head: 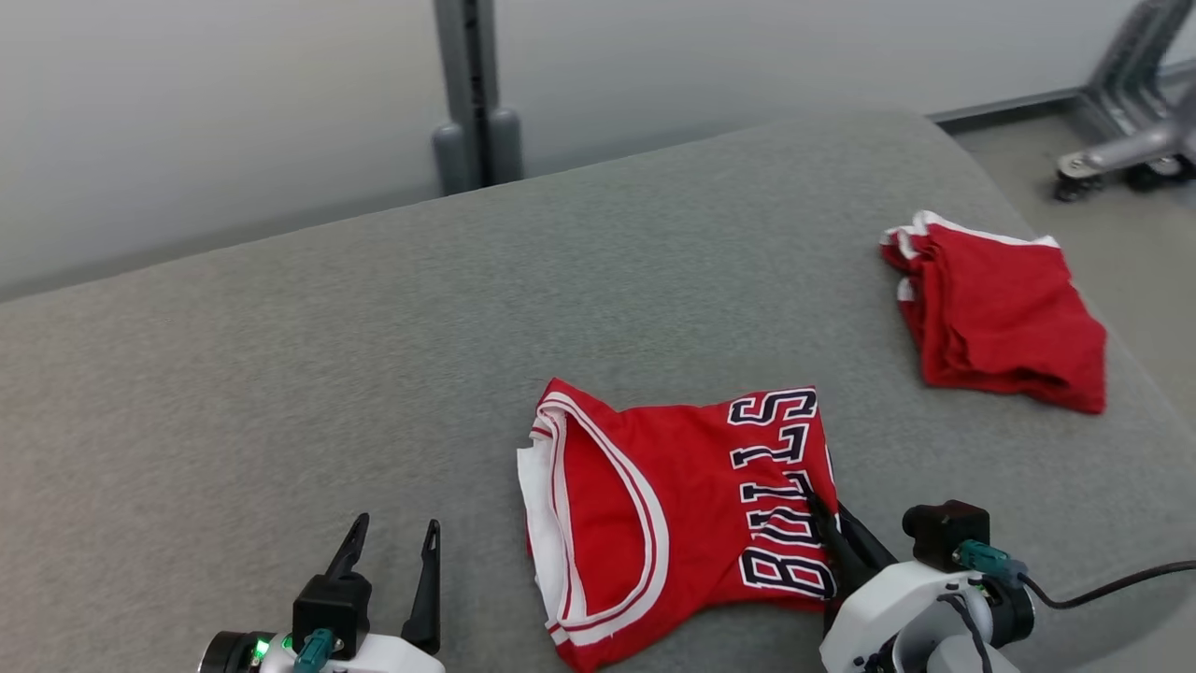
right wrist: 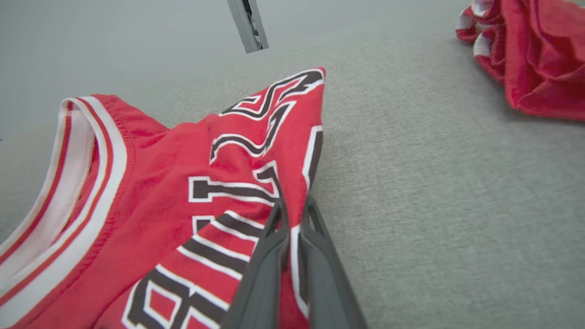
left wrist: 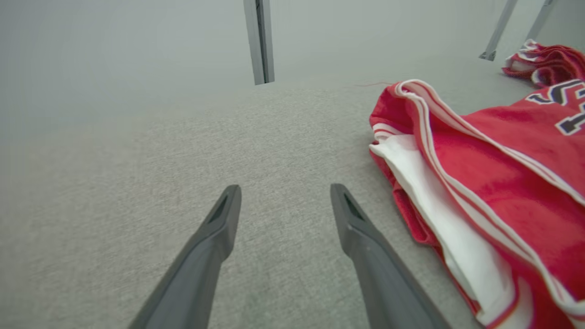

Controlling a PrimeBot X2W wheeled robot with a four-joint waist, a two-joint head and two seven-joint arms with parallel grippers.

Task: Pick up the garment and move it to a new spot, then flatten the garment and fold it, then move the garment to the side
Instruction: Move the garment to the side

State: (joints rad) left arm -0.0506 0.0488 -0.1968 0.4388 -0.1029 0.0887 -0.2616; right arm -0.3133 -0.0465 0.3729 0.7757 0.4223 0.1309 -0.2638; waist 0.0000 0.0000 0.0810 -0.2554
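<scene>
The right tool (right wrist: 292,208) is pinched shut on the right edge of the red garment (head: 673,486), a white-trimmed jersey, with its fingertips gripping the cloth at the dark lettering. The garment lies folded on the grey cloth-covered table (head: 280,355), its neckline toward the left. The left tool (head: 397,523) stands wide open and empty, left of the garment and apart from it, while a second red pile (head: 1000,313) lies well apart beyond the garment's right side.
</scene>
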